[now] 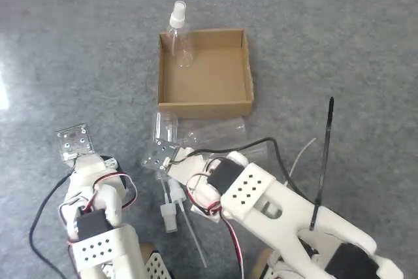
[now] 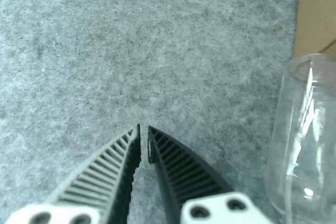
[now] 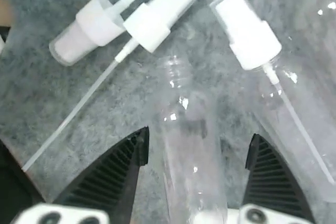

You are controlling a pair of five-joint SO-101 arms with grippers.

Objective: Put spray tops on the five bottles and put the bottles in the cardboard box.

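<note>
Cardboard box (image 1: 204, 106), brown and shallow, sits mid-table in the high view. One clear plastic bottle with a white spray top (image 1: 177, 31) stands upright at its far corner, and uncapped clear bottles (image 1: 215, 134) lie just before the box.

From the left wrist, the left gripper (image 2: 143, 136) hovers over grey felt (image 2: 105, 51), fingers almost together, holding nothing.

From the right wrist, the right gripper (image 3: 198, 140) spreads wide astride a lying clear bottle (image 3: 190, 145), with loose white spray tops (image 3: 157, 17) near its neck. It should close gently at mid-body, lest the thin wall buckle or roll.
</note>
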